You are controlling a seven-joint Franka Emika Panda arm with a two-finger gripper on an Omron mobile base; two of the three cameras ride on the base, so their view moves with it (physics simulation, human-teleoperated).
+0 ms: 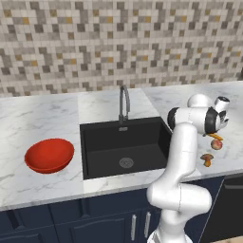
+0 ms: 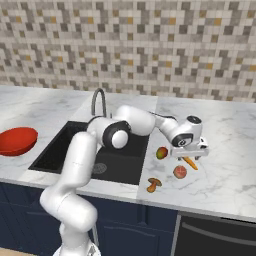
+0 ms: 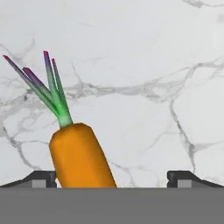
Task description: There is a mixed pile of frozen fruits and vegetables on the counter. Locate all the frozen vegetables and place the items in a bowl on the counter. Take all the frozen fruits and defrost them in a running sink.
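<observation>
A slim, smooth orange carrot (image 3: 81,155) with a tapering green, purple-tipped top is seen lying on the white, grey-veined marble worktop (image 2: 230,165) right of the black rectangular sink (image 1: 124,147), with the two-finger gripper (image 2: 189,153) poised directly over it, its dark fingertips (image 3: 41,178) spread fully apart and nothing clamped between them. A round reddish fruit (image 2: 180,172), a red-green one (image 2: 161,153) and a brown mushroom-shaped piece (image 2: 153,185) are scattered near the front edge, while the shallow glossy red bowl (image 1: 49,155) is set left of the sink.

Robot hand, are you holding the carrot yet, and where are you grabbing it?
Nothing is held yet. The gripper is open over the carrot, which lies on the counter nearer one finger.
</observation>
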